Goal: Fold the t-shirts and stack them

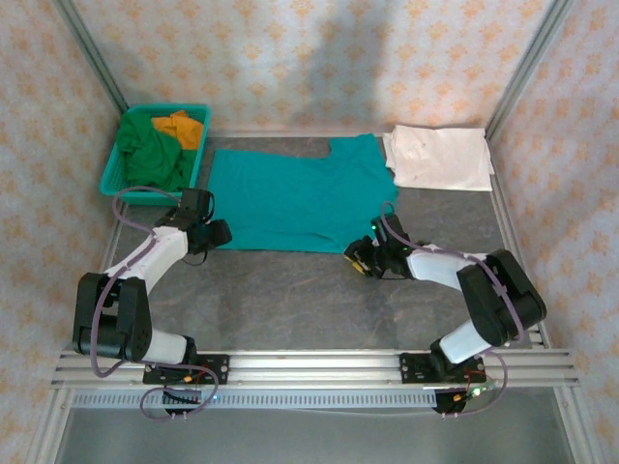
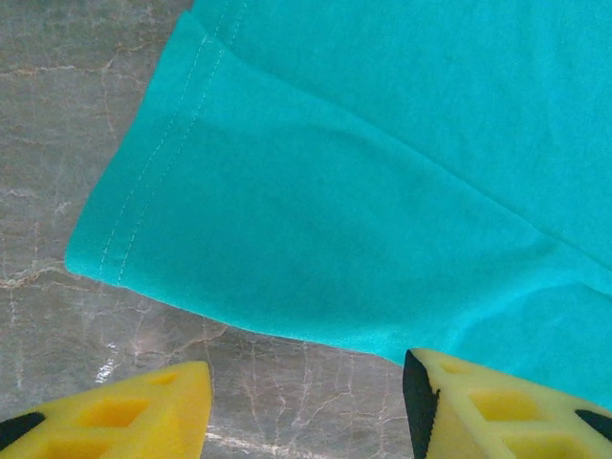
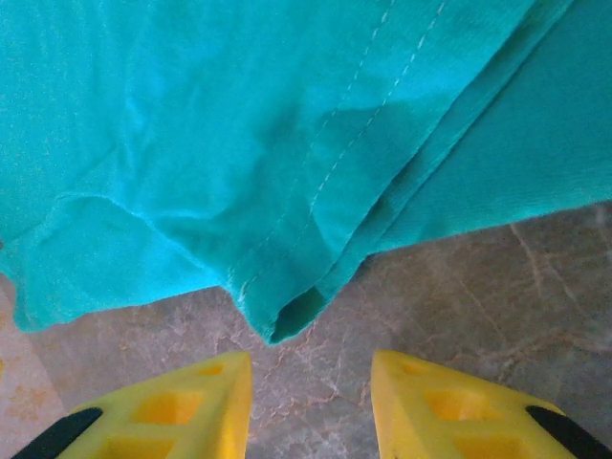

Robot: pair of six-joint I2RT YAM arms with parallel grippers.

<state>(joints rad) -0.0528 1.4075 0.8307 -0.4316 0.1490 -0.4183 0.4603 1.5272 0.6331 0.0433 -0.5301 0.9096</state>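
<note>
The left tool (image 2: 306, 365) and right tool (image 3: 308, 356), both part open and empty, each sit just short of a near corner of the teal t-shirt (image 1: 290, 198), flat on the table (image 1: 290, 300) straight ahead (long axis running left to right).

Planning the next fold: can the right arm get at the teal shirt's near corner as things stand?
Probably yes. The right gripper is open just short of a hem corner of the teal shirt, with bare table between them and nothing lying over that corner.
</note>
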